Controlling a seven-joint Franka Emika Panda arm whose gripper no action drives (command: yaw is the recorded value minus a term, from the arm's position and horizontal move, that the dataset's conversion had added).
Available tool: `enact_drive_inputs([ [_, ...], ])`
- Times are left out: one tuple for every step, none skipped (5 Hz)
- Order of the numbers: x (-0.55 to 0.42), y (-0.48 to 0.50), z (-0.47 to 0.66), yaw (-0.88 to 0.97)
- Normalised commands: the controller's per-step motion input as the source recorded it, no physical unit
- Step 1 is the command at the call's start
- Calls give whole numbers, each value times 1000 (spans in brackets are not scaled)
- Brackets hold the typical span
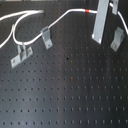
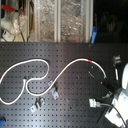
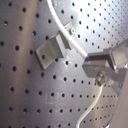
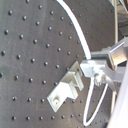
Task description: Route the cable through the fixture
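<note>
black pegboard (image 1: 75,90) under cable (image 1: 60,20), fixture (image 1: 46,36), bracket (image 1: 21,54)

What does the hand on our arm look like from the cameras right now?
The hand shows in the first exterior view as long, flat, pale grey metal fingers. In both wrist views the fingers are boxy brushed-metal blocks with a screw head. The arm's body looks white in the second exterior view.

exterior views: high, same side, share cable (image 1: 65,17) | wrist views: close

Grey metal pincer (image 3: 100,67) fingers, screw visible.
</note>
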Motion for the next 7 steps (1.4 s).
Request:
enact_drive_inputs([
  [-207, -186, 397, 29],
  [-124, -144, 114, 3],
  [-7, 34, 0, 0],
  [-64, 135, -107, 109],
  [-221, 168, 0, 400],
  [-15, -16, 73, 0],
  [-80, -82, 265, -66],
])
